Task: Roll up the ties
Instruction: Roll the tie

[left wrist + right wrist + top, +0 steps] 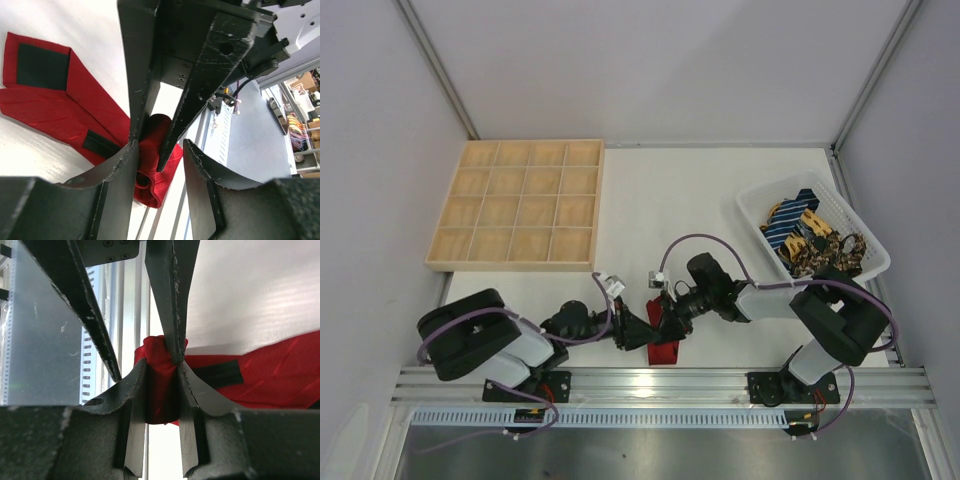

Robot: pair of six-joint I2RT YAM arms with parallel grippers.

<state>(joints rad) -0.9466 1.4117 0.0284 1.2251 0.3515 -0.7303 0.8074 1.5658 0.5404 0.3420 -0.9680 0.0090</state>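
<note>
The red tie is lying at the near edge of the table, roughly mid-width, betw the two arms. One end is already wound into a small roll; the rest is trailing flat, w/ a black label patch and a black keeper loop showing on its back.

The right gripper is clamping that roll, both fingers pressing into the fabric from either side. The left gripper is sitting right against the roll too, jaws partway apart; one finger is touching the cloth but I cannot tell if it's actually pinching.

To do this step well, IMO: the right grip should be keeping the roll tight while turning, so the layers aren't slackening. The left should be feeding or flattening the loose tail, keeping it straight and in line w/ the roll so the edges stack evenly. Fingers are crowded, so collisions betw them are a risk. The roll is v. close to the table's near edge, so it could slip off.

Other ties are waiting in the white basket at the right side; the wooden tray is sitting at the far-left corner.
</note>
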